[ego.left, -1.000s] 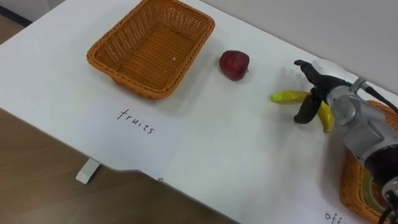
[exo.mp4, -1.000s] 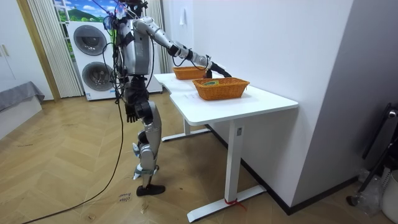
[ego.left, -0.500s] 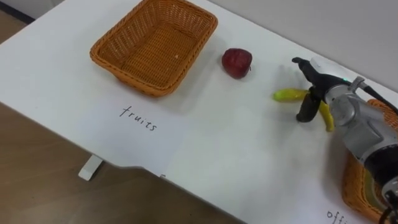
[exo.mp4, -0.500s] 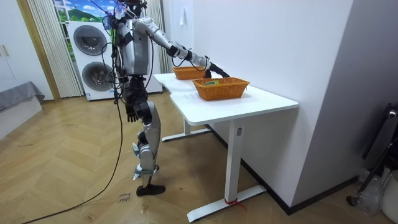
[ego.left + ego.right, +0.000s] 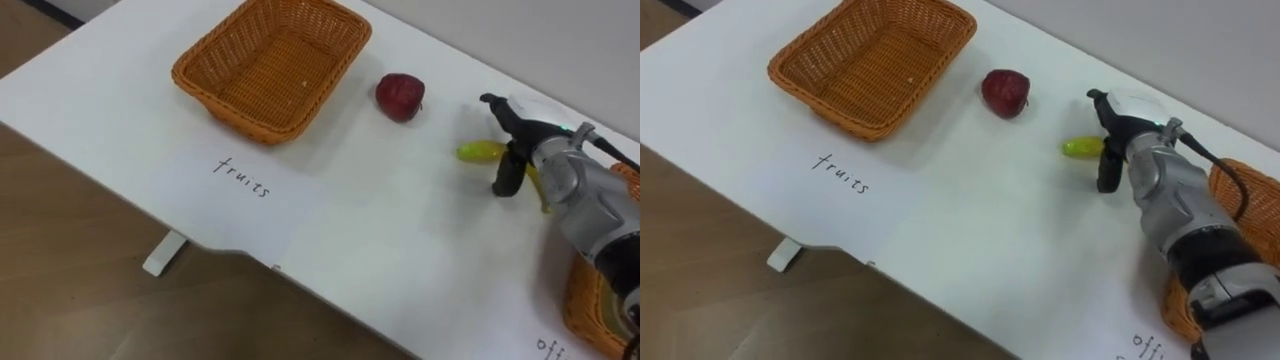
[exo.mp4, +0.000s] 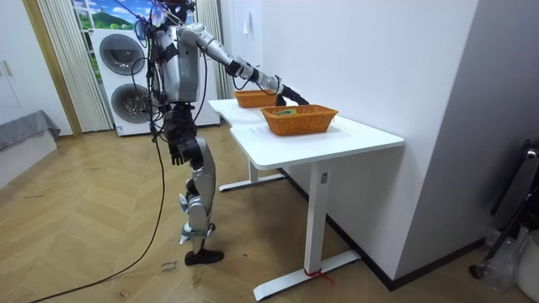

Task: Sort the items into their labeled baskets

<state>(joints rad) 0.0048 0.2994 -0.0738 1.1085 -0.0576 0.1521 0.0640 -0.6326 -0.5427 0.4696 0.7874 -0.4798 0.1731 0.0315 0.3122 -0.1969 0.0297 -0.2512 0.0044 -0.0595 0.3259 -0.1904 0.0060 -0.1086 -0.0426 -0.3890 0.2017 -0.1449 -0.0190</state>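
Right hand [image 5: 540, 160], as I hold it above the counter [image 5: 380, 230]: fingers [image 5: 497, 104] released, spread astride the banana [image 5: 478, 152]. Apple [image 5: 400, 97] beyond the fingertips, beside the fruit basket [image 5: 235, 112]. Left hand [image 6: 177, 153] hangs at the thigh.

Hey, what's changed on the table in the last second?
Nothing on the table moved; the head camera shifted, so everything sits further right in view. The right hand stays spread over the banana, not yet lifting it. The apple and fruit basket lie where they were.
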